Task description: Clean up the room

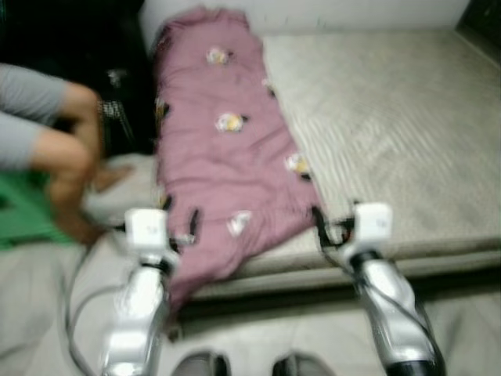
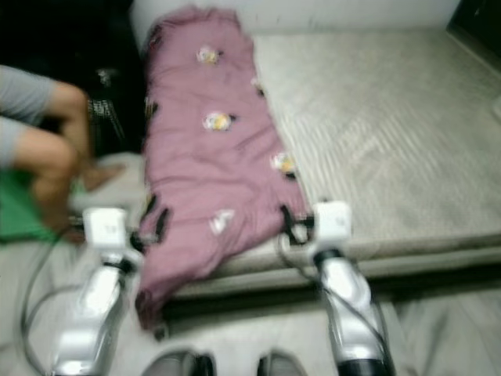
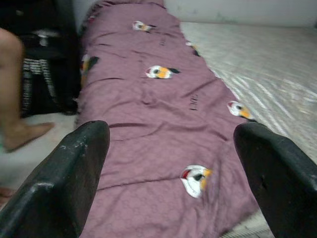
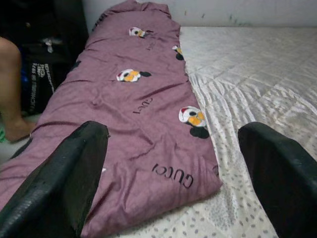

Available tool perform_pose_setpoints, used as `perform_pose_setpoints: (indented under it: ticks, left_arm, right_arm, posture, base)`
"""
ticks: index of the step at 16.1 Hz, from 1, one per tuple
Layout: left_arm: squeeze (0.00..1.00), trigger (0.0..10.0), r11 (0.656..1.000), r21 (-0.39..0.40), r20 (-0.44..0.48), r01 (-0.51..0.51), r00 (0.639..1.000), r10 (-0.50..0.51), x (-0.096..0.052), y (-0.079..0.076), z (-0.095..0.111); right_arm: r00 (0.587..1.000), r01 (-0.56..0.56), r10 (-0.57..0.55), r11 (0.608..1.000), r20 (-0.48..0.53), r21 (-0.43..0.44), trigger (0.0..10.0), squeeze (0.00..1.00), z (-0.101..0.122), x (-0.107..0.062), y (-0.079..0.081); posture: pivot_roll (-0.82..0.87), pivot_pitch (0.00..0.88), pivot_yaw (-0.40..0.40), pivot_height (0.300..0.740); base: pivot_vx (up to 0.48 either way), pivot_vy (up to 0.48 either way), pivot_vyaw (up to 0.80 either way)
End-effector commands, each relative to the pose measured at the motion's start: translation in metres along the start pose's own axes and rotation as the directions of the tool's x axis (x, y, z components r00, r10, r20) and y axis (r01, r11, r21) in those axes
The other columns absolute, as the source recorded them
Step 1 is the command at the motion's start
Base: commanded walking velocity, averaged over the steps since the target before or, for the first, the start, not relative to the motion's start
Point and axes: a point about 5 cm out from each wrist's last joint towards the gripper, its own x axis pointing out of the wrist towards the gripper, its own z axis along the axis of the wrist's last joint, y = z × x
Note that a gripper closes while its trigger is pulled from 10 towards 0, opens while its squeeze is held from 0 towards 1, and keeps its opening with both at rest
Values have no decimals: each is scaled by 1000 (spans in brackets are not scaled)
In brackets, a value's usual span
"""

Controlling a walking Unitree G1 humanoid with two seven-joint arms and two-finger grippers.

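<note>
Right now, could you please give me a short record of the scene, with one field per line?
place: bedside, facing a mattress
blanket: mauve blanket folded into a long strip along the mattress's left edge, near end hanging over the edge
left gripper: open, pointed at the blanket's near end
right gripper: open, over the blanket's near right corner
person: bare legs on the left, beside the bed
image quality: head views blurred

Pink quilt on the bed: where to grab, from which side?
Grip the pink quilt at its two near corners, one per hand, coming from the foot of the mattress. It lies long and folded, near edge overhanging, and both open hands already face it.
</note>
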Motion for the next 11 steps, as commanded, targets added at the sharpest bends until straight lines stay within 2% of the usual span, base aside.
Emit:
perform_pose_setpoints:
  ticks: [1, 6, 9, 11]
  left_arm:
    - [0, 10000, 1000, 7, 1, -7, 1000, 7, -1, 3, 2]
    - [0, 10000, 1000, 6, 10, 3, 1000, -3, 1, 3, 4]
    - [0, 10000, 1000, 5, 12, 16, 1000, -16, 0, 2, 5]
    - [0, 10000, 999, -7, 20, 37, 999, -37, -3, 0, 5]
  right_arm:
    - [1000, 4, -3, 1000, 25, -13, 10000, 0, 5, 1, -1]
    - [1000, 6, -5, 1000, 28, -13, 10000, 0, 5, 1, -1]
    - [999, 17, -16, 1000, 28, -19, 10000, 0, 4, 1, -1]
    - [999, 22, -21, 1000, 25, -20, 10000, 0, 3, 1, -1]
  posture:
    - [-33, 86, -3, 740]
    - [-33, 90, 1, 740]
    - [-29, 95, -1, 740]
    - [-27, 97, -1, 740]
  base:
    - [0, 0, 638]
    - [0, 0, 736]
    - [0, 0, 0]
    - [352, 0, 0]
